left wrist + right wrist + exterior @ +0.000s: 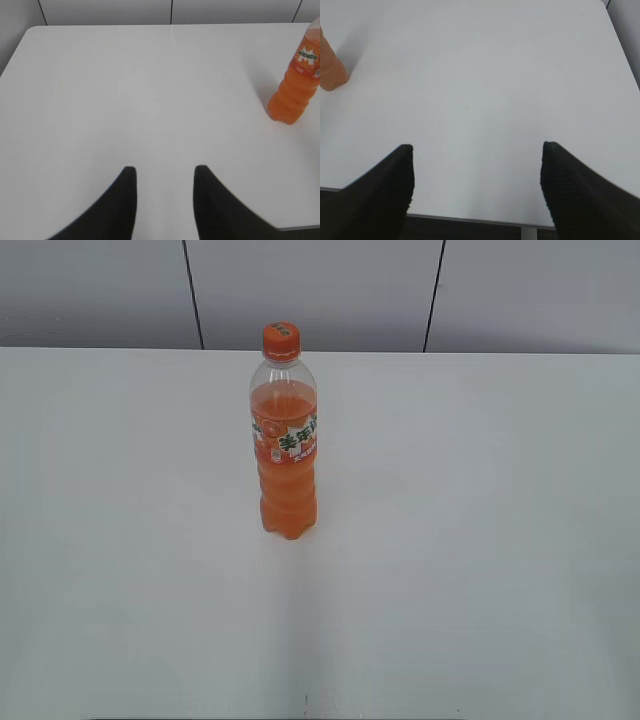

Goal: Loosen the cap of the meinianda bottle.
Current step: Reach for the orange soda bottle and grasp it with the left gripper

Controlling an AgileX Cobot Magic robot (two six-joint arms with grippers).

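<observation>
The meinianda bottle [285,445] stands upright near the middle of the white table [480,540], with orange drink and an orange-white-green label. Its orange cap [281,339] sits on top. Neither gripper shows in the exterior view. In the left wrist view the bottle [296,82] stands at the far right, its cap out of frame; my left gripper [162,172] is open and empty, well to its left. In the right wrist view only the bottle's base [330,67] shows at the left edge; my right gripper [477,150] is wide open and empty near the table's front edge.
A grey panelled wall [320,290] runs behind the table. The table's front edge [470,219] shows in the right wrist view, and its far left corner [32,31] in the left wrist view.
</observation>
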